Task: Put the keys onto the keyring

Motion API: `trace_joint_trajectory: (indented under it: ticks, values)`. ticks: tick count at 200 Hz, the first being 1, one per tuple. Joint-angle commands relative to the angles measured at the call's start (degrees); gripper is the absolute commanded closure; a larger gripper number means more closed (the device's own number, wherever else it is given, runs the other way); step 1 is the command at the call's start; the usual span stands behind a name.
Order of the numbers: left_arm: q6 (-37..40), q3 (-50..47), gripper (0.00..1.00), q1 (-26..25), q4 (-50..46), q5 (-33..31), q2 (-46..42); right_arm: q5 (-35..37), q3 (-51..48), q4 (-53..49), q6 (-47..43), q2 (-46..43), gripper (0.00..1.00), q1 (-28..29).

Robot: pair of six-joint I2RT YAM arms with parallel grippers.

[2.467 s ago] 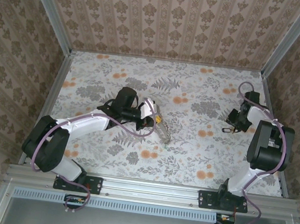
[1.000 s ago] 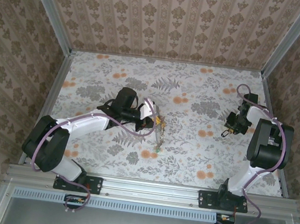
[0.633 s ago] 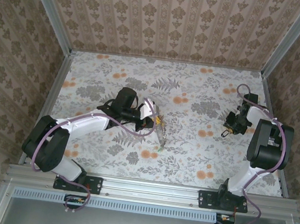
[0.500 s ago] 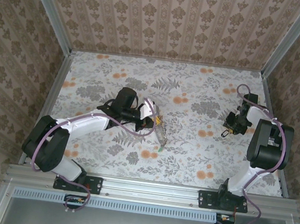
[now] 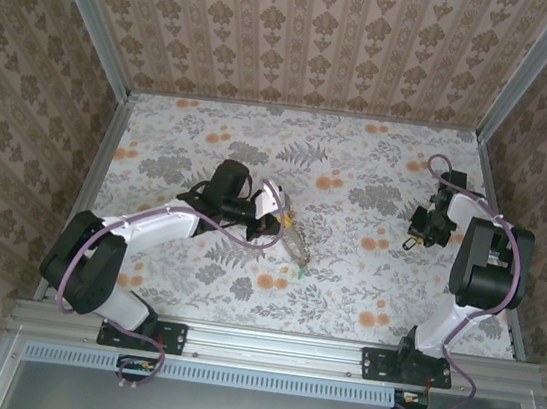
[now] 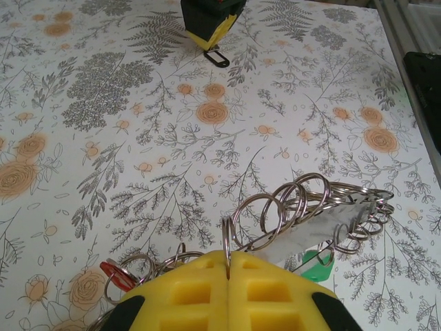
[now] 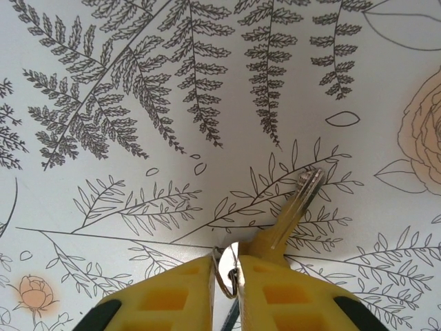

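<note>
My left gripper [image 6: 228, 258] is shut on one thin metal ring of the keyring [image 6: 289, 207], a bundle of several linked silver hoops. A red-headed key [image 6: 114, 272] hangs at its left and a green-headed key [image 6: 317, 262] at its right. From above, the keyring [image 5: 296, 246] dangles below the left gripper [image 5: 284, 222] at mid table. My right gripper [image 7: 231, 265] is low over the table at the far right [image 5: 417, 234]. Its yellow fingers pinch a small ring, and a brass-coloured key [image 7: 293, 207] sticks out past the right finger.
The floral tablecloth [image 5: 344, 284] covers the table, with patterned walls on three sides and a metal rail [image 5: 276, 341] at the near edge. In the left wrist view the right gripper [image 6: 207, 34] sits at the far end of the cloth.
The keyring has swung a little under the left gripper, which stays put. The right gripper's jaws have narrowed onto the small ring, and it has edged slightly nearer the front.
</note>
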Motion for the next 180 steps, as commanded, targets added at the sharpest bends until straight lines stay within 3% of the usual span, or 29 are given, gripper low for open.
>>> trace_joint_trajectory:
  ticks: [1,20,61,88,180]
  values:
    - [0.59,2.59,1.0,0.45,-0.26,1.86,0.04,1.44,1.1,-1.97,-0.79,-0.09,0.84,0.39]
    - [0.76,2.89,1.0,0.45,-0.59,1.82,0.09,1.64,1.07,-1.93,-0.92,-0.11,0.88,0.38]
    - [0.65,3.02,1.0,0.41,-0.67,1.94,0.28,1.27,1.06,-1.65,-1.22,-0.38,0.87,0.4]
    - [0.68,3.23,1.0,0.36,-0.89,1.94,0.22,0.89,1.66,-1.65,-1.58,-0.38,0.81,0.43]
    - [0.72,3.67,1.0,0.28,-1.42,2.22,0.69,1.19,2.82,-2.69,-2.51,1.22,0.85,0.73]
